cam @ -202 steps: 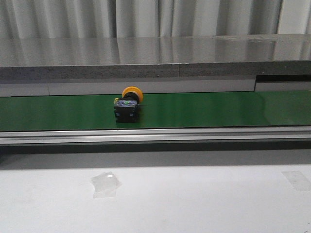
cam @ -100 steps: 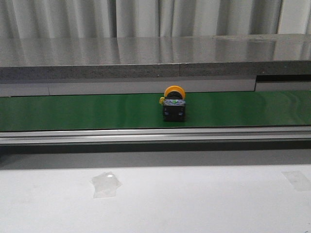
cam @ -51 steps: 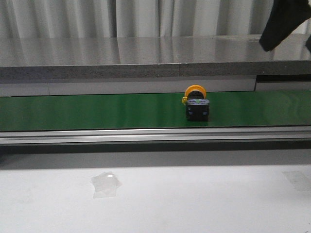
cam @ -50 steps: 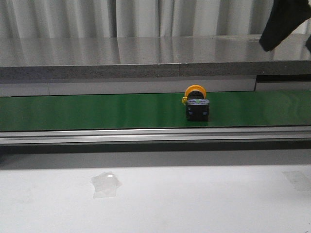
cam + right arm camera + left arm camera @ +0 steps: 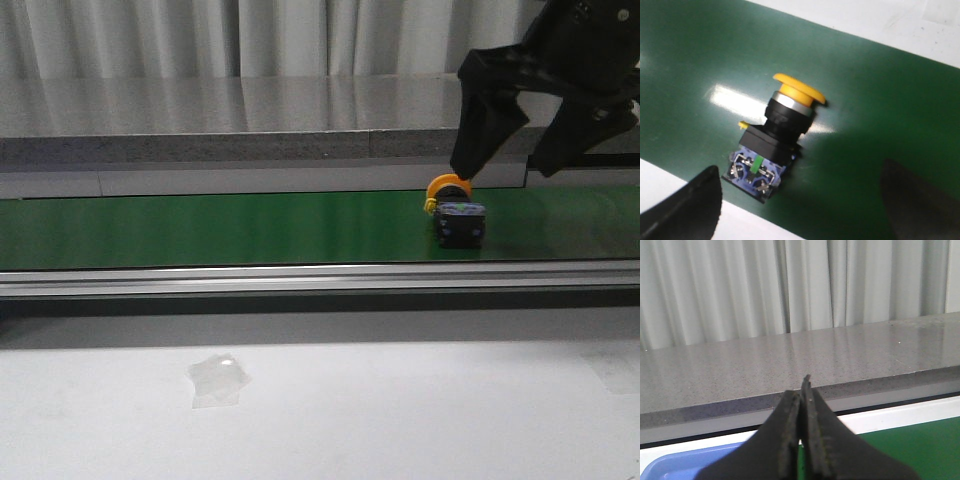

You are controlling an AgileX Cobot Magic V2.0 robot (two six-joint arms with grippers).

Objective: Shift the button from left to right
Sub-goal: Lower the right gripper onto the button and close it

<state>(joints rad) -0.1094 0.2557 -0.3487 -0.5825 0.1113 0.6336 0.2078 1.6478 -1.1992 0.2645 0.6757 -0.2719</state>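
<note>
Lying flat, button [image 5: 456, 212] cap pointing rearward.

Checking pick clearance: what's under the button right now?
The button lies on its side on the green belt, cap away from the front camera. The open right hand hovers above, not touching. The patch of belt beneath the body is hidden.

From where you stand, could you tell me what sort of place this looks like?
Probably a factory-style conveyor test cell: a green belt with metal side rails, an industrial button on it, plain curtains behind.
</note>
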